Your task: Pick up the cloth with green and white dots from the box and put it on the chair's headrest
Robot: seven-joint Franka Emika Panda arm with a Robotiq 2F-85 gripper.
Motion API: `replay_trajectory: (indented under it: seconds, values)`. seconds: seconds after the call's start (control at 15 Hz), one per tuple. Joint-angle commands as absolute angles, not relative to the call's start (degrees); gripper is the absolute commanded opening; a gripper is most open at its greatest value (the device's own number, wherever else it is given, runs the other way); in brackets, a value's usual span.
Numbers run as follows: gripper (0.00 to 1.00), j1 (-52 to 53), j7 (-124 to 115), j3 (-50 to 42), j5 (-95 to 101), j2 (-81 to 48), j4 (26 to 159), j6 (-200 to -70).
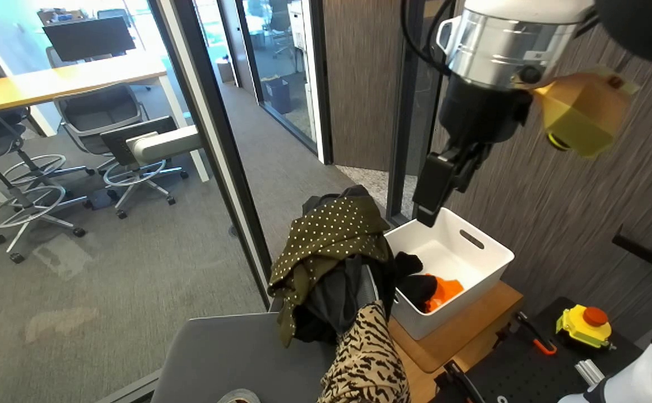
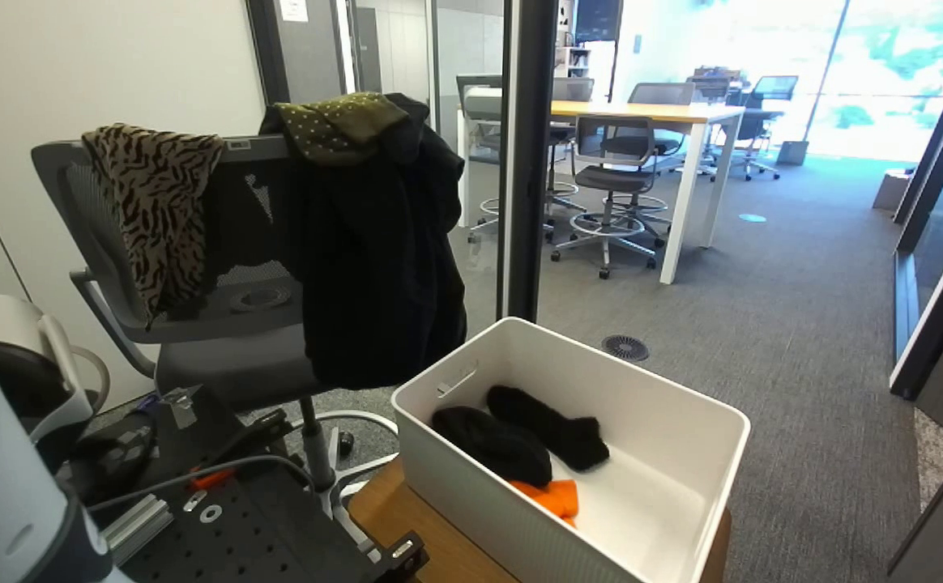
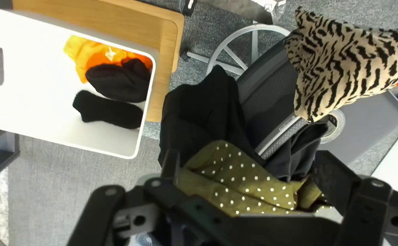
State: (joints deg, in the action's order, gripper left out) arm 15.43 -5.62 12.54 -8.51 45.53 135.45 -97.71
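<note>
Claw [image 3: 248,165] spread wide; dotted cloth [image 1: 334,229] below, apart, draped over black garment [image 2: 378,275] on chair back [image 3: 269,87].

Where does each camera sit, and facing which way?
Exterior view: above the seat side of the chair, facing down past the dotted cloth to the box; claw and arm show.
Exterior view: on the box's side, facing across it to the striped cloth on the chair; arm shows, no claw.
Wrist view: by the claw, facing down on box and chair; its open fingers show.
Both exterior views share box, chair, arm, both cloths.
</note>
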Motion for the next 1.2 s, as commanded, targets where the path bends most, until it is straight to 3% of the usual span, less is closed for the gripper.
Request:
replay_trajectory:
  seconds: [0.0, 0.33, 1.13]
  values:
    - [1.00, 12.0, -9.3, 12.5, -7.1, 52.5, 136.9, -90.4]
    - [1.00, 8.6, -6.4, 9.2, -4.3, 57.4, 138.9, -80.3]
    - [1.00, 5.0, -4.9, 6.0, -3.8, 62.0, 143.9, -79.9]
